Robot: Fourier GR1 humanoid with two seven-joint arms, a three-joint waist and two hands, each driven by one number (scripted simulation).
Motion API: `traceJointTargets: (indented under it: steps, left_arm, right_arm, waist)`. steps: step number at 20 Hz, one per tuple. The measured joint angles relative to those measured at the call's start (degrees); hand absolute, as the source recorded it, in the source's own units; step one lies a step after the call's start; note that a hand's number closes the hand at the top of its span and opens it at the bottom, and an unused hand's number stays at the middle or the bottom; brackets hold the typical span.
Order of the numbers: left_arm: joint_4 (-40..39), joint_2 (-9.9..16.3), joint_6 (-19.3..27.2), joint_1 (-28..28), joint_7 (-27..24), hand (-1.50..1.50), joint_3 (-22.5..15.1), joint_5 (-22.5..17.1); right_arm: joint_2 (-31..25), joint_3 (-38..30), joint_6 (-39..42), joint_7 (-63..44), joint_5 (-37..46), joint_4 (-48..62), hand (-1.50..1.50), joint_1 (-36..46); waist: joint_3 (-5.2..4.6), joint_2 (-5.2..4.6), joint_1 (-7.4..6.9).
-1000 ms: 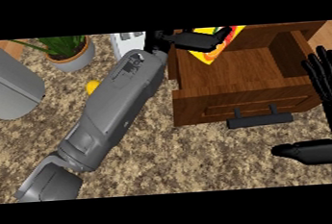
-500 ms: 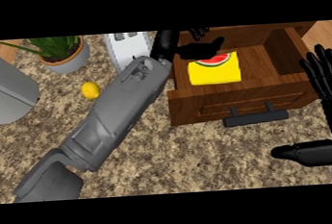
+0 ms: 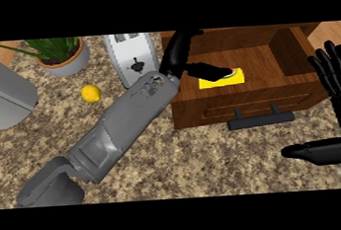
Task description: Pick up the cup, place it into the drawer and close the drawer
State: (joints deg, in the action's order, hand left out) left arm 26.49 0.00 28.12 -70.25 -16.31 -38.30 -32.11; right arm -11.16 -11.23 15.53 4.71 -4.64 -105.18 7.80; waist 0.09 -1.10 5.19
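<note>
1. Count: one open brown wooden drawer (image 3: pixel 262 62), one yellow square-looking cup with a red-and-green top (image 3: pixel 223 78), one white toaster (image 3: pixel 135 60), one yellow lemon (image 3: pixel 91 93), one green potted plant in a grey pot (image 3: pixel 60 54), one large grey cylinder (image 3: pixel 4 100), two hands.
2. The yellow cup sits inside the drawer, at its front-left corner, against the front wall.
3. Left hand (image 3: pixel 188 59): over the drawer's left part, thumb stretched across the cup's near-left edge, fingers straight and pointing to the drawer's back-left corner. Not curled round the cup; whether it touches it I cannot tell.
4. Right hand (image 3: pixel 339 77): open, fingers up, resting at the view's right edge beside the drawer's right wall.
5. Open room: the drawer's middle and right part is bare wood. The dark handle (image 3: pixel 261 119) juts over the speckled stone counter (image 3: pixel 198 164), bare along the near edge.
6. Versus half a second ago: the cup lies in the same corner; the left hand has moved further over it, so less yellow shows. Right hand unchanged.
</note>
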Motion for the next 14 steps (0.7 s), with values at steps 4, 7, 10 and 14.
traceJointTargets:
  steps: [4,7,10,14]
  left_arm:
    - [1.61,0.00,1.18,-0.48,-2.52,-1.50,0.21,-2.13]
    - [3.30,0.00,1.88,-1.07,-4.42,-1.50,1.03,-4.06]
    - [3.69,0.00,1.72,-1.80,-5.82,-1.50,2.61,-5.56]
    - [4.14,0.33,1.01,-3.09,-5.55,-1.50,5.18,-5.76]
  right_arm:
    - [0.83,0.13,1.91,-1.45,-4.62,-0.85,-1.50,-0.10]
    - [0.57,0.38,3.85,-2.86,-7.78,-1.84,1.50,-0.34]
    - [-1.00,0.48,5.98,-3.91,-9.13,-3.67,1.50,-1.04]
    - [-4.86,0.14,9.53,-3.13,-6.92,-5.60,1.50,-3.30]
  waist:
    - [-0.04,0.15,-0.38]
    - [-0.05,0.30,-0.85]
    - [-0.07,0.50,-1.64]
    - [-0.08,0.85,-3.14]
